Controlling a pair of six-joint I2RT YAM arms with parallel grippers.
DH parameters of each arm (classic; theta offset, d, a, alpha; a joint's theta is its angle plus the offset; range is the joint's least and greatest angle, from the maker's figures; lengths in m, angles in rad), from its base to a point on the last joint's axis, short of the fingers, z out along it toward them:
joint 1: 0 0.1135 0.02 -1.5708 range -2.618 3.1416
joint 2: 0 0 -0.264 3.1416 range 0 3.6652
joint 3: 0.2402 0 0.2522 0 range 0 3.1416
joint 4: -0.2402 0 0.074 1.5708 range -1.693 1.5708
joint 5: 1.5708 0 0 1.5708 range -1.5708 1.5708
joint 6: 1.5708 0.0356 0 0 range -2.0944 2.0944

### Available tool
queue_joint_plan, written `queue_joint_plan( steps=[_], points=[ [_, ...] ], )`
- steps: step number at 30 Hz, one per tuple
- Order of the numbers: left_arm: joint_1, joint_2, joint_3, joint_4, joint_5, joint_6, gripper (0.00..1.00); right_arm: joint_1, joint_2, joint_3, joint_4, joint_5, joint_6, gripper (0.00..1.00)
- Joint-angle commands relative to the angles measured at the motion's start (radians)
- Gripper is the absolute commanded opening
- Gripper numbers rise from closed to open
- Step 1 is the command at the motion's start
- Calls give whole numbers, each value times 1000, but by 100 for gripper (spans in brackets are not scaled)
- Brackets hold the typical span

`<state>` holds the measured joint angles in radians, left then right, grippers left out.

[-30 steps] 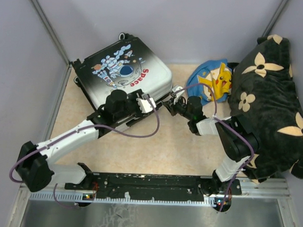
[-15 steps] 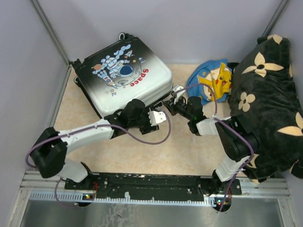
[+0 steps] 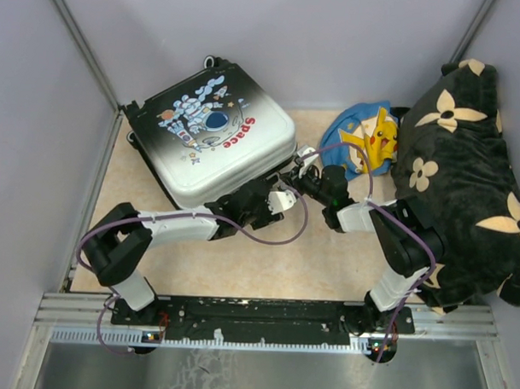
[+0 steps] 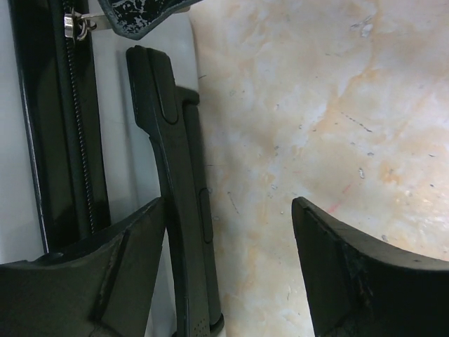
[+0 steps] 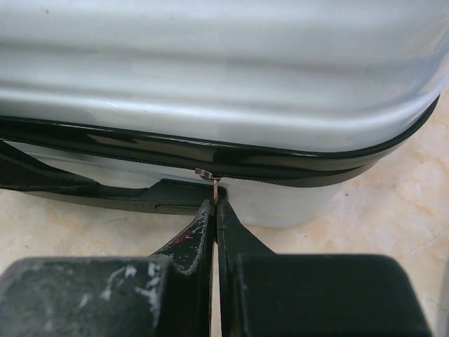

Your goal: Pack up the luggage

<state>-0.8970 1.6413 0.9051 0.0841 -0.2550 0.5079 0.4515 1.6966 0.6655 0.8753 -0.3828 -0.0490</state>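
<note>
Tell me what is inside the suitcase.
Nothing inside shows: the suitcase lies shut, lid down along the zipper, so any contents are covered. The right pincer pinches the zipper pull.

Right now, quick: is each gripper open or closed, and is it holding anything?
Left gripper: open, gripping nothing.
Right gripper: shut on the zipper pull of the luggage.

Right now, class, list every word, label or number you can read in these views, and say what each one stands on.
"Space": red letters on the lid of the luggage, beside the astronaut print.
Other marks within that print: too small to read.
Both wrist views: no text.
</note>
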Motion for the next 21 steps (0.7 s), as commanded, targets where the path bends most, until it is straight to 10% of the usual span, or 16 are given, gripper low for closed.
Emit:
queue_joint_plan(
  steps=[1, 21],
  points=[
    [39, 95, -9, 27, -143, 8, 77, 4, -16, 6, 52, 43, 0, 0],
    [188, 8, -143, -216, 94, 160, 4, -90, -6, 46, 16, 99, -29, 0]
  ],
)
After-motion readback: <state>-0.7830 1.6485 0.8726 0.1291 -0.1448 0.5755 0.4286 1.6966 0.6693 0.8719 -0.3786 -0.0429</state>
